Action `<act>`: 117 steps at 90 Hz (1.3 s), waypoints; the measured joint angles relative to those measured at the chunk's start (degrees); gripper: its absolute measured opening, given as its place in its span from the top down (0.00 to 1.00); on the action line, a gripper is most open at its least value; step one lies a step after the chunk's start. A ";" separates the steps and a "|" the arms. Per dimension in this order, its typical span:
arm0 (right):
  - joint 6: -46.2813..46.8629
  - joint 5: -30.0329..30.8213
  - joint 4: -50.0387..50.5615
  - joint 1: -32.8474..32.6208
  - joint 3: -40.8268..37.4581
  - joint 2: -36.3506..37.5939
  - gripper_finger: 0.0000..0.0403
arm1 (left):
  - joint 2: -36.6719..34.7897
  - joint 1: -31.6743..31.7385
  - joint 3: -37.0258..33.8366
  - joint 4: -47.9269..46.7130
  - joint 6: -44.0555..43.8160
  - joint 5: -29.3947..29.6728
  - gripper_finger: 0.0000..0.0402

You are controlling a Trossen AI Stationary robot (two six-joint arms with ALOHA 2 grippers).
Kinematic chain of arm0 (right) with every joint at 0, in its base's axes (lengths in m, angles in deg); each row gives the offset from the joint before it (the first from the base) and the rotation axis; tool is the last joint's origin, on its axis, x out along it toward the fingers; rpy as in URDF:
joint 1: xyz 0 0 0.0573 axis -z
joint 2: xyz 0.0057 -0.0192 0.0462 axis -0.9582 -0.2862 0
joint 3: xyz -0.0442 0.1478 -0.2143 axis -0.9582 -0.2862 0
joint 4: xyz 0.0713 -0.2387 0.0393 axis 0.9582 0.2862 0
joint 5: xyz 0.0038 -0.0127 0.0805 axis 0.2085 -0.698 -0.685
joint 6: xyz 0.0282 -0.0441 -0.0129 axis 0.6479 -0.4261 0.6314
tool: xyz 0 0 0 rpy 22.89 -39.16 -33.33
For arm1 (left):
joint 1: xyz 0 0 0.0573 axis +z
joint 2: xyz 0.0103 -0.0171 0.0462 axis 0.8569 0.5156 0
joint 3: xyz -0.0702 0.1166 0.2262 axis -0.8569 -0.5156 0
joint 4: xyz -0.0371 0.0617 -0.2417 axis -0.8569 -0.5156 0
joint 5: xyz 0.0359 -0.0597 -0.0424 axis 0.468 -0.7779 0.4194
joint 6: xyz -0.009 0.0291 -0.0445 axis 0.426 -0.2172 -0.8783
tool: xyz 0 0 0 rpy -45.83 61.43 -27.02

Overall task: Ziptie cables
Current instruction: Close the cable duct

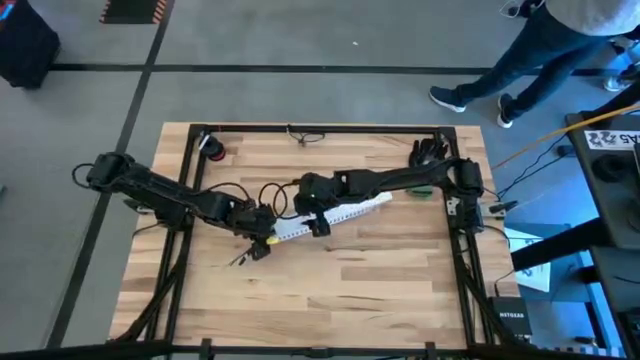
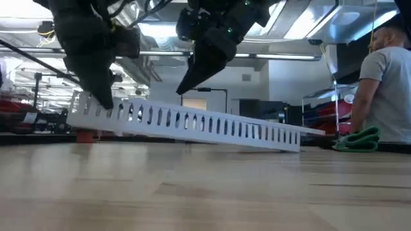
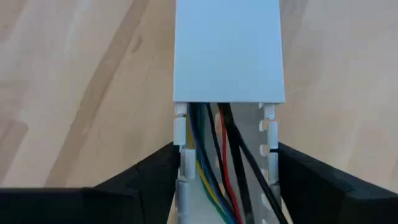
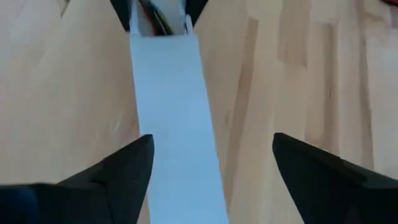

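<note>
Two grippers meeting over one white slotted duct [image 1: 330,218] near the middle of the wooden table [image 1: 330,300]. Left gripper [image 3: 225,177] clamped on the duct's open end, one dark finger [image 3: 146,180] pressed against each slotted wall. Between those fingers, inside the channel: the cables [image 3: 217,162], blue, yellow, red and black strands running lengthwise and slipping under the flat lid [image 3: 228,50] just ahead of the fingertips. Right gripper [image 4: 211,165] spread wide above the lidded stretch, fingers [image 4: 118,171] apart, touching nothing, lid passing between them. Low view: duct [image 2: 192,125] tilted, raised at the left gripper [image 2: 96,90], far end down on the table. The arms' own cable loops [image 1: 265,195] hanging beside the grippers.
</note>
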 joint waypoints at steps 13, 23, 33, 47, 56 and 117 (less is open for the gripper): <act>0.90 0.00 -2.79 -0.03 -0.06 -0.17 0.21 | 0.02 0.61 -0.99 1.15 -0.66 -0.06 0.40; 1.45 0.01 -3.41 -0.03 -0.13 -0.56 0.21 | 0.02 2.42 -1.79 -0.03 -0.57 -2.59 0.40; 1.56 0.03 -3.98 -0.02 -0.13 -0.97 0.21 | 0.17 4.07 -1.75 0.05 -0.22 -5.78 0.40; 1.59 0.65 -4.83 -0.02 -0.11 -1.05 0.21 | -0.03 5.08 1.25 -2.41 0.46 -11.73 0.40; 1.45 1.21 -5.65 -0.02 -0.11 -1.05 0.21 | -0.82 4.98 2.37 -3.63 2.57 -11.72 0.40; 8.76 -0.91 -12.75 -0.11 -0.11 -5.16 0.21 | -0.63 4.49 2.32 -3.70 4.20 -11.67 0.34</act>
